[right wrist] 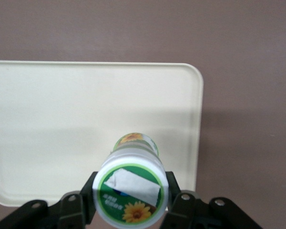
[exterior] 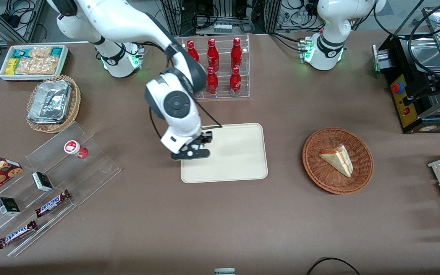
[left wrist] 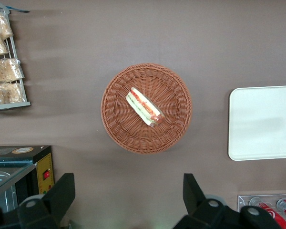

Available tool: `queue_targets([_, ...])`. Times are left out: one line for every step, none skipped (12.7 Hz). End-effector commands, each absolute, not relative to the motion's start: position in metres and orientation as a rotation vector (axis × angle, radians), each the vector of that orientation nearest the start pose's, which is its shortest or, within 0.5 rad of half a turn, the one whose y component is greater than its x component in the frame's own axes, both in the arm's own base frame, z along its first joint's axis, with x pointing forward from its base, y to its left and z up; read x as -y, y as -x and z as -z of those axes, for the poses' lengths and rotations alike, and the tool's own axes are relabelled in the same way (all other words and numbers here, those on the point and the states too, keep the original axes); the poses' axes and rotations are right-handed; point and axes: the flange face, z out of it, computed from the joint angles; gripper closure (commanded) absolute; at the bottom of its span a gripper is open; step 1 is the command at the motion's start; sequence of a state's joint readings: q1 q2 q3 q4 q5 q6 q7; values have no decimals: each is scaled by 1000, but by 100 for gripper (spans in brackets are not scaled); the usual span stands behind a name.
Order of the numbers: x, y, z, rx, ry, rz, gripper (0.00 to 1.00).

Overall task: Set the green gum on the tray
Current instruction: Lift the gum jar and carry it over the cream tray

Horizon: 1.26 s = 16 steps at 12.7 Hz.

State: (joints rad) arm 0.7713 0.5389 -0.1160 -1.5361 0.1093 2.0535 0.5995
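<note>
Right wrist view: gripper (right wrist: 131, 202) clamps cylindrical green gum (right wrist: 131, 188) above smooth tray (right wrist: 62, 124).

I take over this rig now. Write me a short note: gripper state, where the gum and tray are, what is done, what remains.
Gripper: shut on the green gum, above the tray near its edge toward the working arm's end.
Tray: bare, mid-table, beside the wicker basket with the sandwich.
Done: gum picked up and brought over the tray.
Left: probably lower, release, retreat.
</note>
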Motion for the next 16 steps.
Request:
queue_targets([-472, -540, -321, -29, 3089, 2, 100])
queue_targets([-479, -537, -311, -31, 3084, 15, 100])
queue_targets([-483, -535, -303, -42, 3079, 15, 100])
queue_targets([-488, -533, -295, -44, 3070, 16, 100])
queue_targets([-495, -529, -288, -38, 3064, 23, 100])
queue_targets([-500, -525, -278, -39, 3064, 28, 100])
queue_targets([-506, -521, -271, -40, 3065, 35, 100])
queue_targets([-508, -519, -265, -41, 3069, 31, 100])
queue_targets([-512, -514, -257, -27, 3076, 22, 100])
queue_targets([-516, -510, -252, -16, 3082, 18, 100])
queue_targets([-517, -507, -245, -9, 3088, 10, 100])
queue_targets([-519, -507, -242, -4, 3088, 20, 100])
queue_targets([-525, -500, -238, 18, 3089, 24, 100])
queue_targets([-527, -498, -234, 25, 3090, 30, 96])
queue_targets([-527, -498, -231, 30, 3090, 37, 78])
queue_targets([-527, -499, -230, 30, 3090, 39, 42])
